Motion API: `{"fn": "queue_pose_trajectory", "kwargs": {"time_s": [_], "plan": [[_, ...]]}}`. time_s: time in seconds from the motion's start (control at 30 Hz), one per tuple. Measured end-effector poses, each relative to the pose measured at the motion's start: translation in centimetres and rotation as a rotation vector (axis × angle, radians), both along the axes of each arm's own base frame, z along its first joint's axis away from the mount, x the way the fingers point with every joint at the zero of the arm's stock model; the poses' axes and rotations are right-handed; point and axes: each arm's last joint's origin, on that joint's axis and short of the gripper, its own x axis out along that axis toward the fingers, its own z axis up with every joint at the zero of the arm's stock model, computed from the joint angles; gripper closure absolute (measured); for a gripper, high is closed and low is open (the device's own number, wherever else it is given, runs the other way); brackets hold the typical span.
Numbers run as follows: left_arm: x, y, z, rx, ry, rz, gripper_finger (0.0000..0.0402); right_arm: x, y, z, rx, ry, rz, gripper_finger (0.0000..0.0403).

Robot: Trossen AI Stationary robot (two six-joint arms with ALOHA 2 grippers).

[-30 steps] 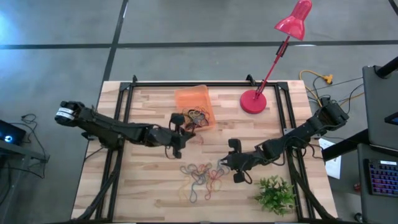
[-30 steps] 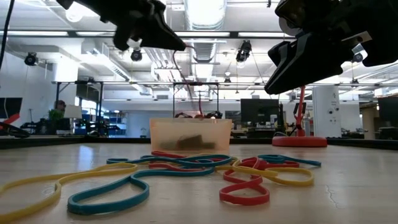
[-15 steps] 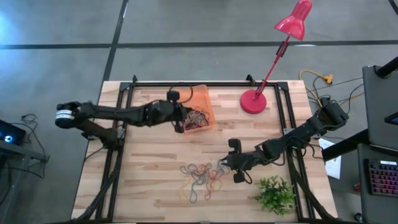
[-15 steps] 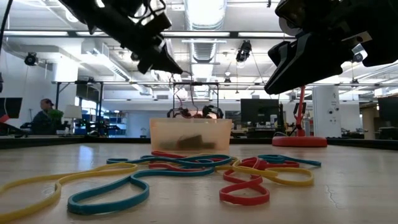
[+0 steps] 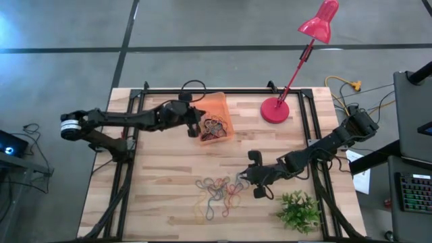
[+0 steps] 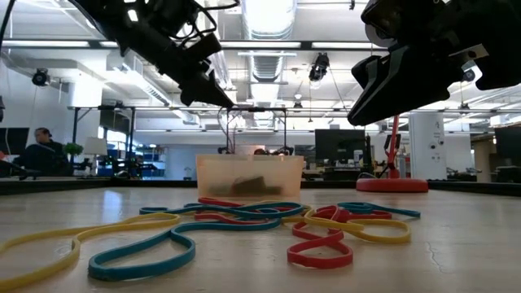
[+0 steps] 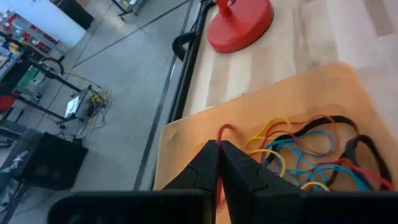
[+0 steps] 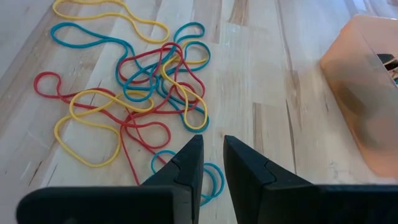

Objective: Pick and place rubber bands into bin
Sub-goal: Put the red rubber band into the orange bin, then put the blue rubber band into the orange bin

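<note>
While the left tool pinches a red band, the bin holds rubber bands

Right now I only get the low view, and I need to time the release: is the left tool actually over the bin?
Observer: Yes. From above, the left tool sits over the bin, near its left wall in that picture.
Operator: Is it holding anything?
Observer: Its wrist view shows the fingers shut on a red rubber band, which loops up above the bands in the bin.
Operator: And the right tool?
Observer: From above, the right tool hangs nearly shut at the right edge of the loose pile on the table, gripping nothing.
</note>
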Motion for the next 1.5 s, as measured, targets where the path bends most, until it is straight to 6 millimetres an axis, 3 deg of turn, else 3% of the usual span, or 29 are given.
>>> {"fn": "queue_pose_trajectory", "kwargs": {"time_s": [0.37,0.8,1.03,1.3,1.5], "plan": [[0.1,0.2,-0.4,-0.078,-0.016,-0.034,0.0396,0.1,0.1,0.2,0.016,-0.022,-0.005,0.0351],[1.5,0.2,-3.2,-0.164,0.055,-0.014,0.0275,0.2,0.1,0.2,0.068,-0.051,-0.035,0.0351],[1.4,-3.1,-1.7,-0.218,0.007,-0.112,0.0260,-0.7,-0.2,-2.1,0.104,0.033,-0.040,0.0351],[-0.4,-8.4,0.9,-0.294,-0.050,-0.261,0.0259,-0.2,0.1,-5.5,0.052,0.127,-0.024,0.0351],[-1.6,-11.0,2.1,-0.308,-0.085,-0.340,0.0259,0.0,0.2,-6.5,0.016,0.151,-0.004,0.0340]]}}
